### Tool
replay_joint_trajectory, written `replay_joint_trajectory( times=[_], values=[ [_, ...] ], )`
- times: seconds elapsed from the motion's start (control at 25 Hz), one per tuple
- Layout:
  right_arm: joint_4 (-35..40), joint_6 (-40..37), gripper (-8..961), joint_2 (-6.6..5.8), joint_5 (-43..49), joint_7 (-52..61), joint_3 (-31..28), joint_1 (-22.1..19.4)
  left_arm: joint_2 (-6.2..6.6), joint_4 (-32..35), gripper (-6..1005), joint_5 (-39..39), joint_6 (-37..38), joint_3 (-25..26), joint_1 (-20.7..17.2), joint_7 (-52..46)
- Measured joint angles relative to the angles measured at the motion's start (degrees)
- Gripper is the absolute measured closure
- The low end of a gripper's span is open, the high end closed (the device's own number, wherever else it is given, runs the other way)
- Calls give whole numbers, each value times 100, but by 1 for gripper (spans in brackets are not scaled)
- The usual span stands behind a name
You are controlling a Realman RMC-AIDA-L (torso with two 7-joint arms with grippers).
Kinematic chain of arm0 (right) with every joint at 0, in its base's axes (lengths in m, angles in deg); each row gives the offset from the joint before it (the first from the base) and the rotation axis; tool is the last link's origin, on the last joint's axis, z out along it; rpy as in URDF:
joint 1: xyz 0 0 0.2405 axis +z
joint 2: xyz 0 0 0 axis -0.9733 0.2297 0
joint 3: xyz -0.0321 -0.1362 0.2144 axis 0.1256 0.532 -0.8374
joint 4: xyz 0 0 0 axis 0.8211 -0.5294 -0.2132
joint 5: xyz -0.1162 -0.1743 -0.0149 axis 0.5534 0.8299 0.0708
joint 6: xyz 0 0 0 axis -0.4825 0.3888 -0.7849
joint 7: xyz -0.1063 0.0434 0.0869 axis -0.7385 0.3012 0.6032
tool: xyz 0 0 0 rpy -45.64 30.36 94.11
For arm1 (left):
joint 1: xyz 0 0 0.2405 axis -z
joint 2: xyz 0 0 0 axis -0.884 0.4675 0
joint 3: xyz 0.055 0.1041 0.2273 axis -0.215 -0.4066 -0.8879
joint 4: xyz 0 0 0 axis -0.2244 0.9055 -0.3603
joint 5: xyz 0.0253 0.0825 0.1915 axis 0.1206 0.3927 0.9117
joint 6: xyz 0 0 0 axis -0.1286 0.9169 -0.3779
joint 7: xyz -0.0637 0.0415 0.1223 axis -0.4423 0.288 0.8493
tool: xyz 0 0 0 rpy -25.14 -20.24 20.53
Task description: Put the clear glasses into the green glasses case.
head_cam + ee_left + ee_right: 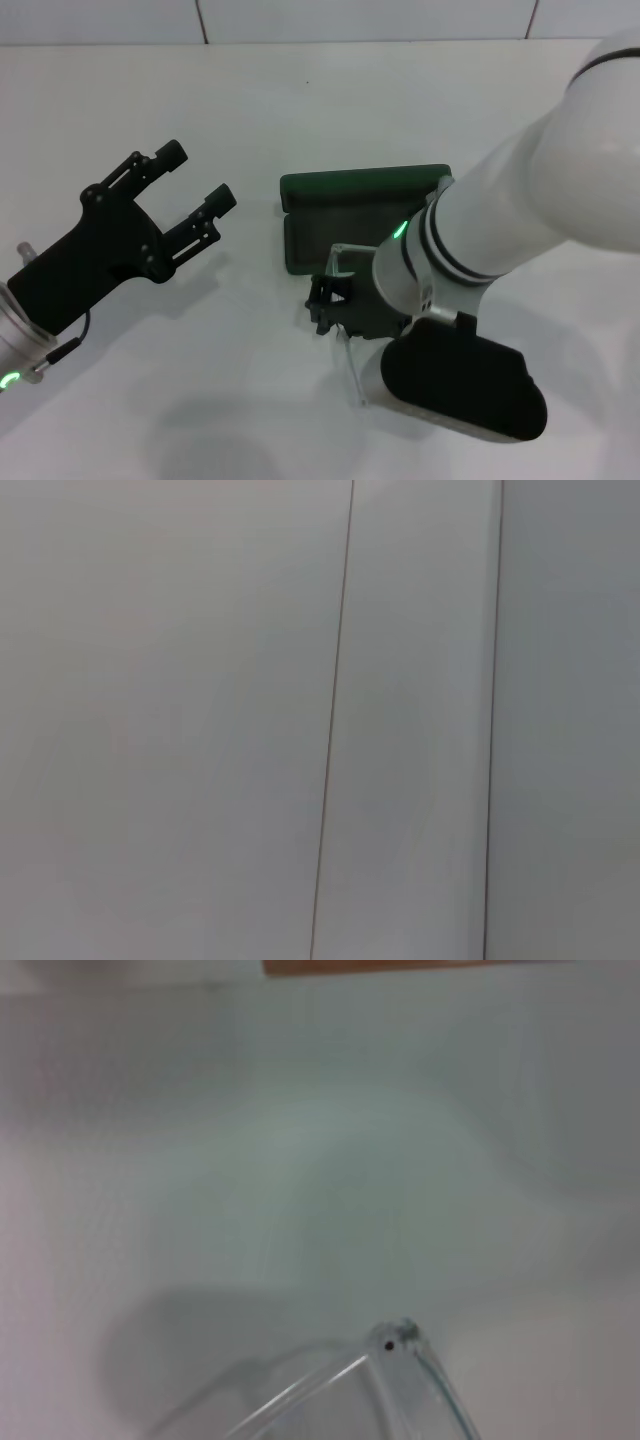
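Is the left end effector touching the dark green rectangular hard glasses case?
Apart. Head view shows bare white table between the left end effector and the case.

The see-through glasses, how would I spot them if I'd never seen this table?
Start at the big white right arm reaching over the white table. Under its wrist lies the open dark green rectangular glasses case, and at the case's near edge sits the right gripper. The colourless clear plastic glasses rest on the table there, one thin arm stretching toward you; they alone are transparent.
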Motion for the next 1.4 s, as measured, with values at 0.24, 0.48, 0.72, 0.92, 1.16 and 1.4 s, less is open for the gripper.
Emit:
replay_joint_trajectory(
  times=[0.24, 0.48, 0.72, 0.92, 1.16, 1.4],
  values=[
    [699, -924, 792, -2, -234, -59, -1071, -491, -5, 47, 228, 0, -5, 0, -65, -42],
    [1358, -1183, 818, 2, -1263, -427, -2515, -1421, 14, 145, 228, -20, 102, 31, -181, -142],
    [1316, -1149, 831, 2, -2561, -852, -3641, -2127, 17, 150, 228, -30, 435, 44, -247, -211],
    [557, -1155, 832, -15, -4488, -1874, -4504, -2632, 29, 80, 228, -143, 377, 52, -196, -664],
    [-1026, -880, 832, -24, -6517, -2557, -4779, -2876, 21, 119, 228, 51, 373, -15, -2, -651],
    [-2301, -478, 832, -95, -6707, -966, -4881, -2427, 22, 122, 228, 734, 386, -18, 634, -689]
  ],
)
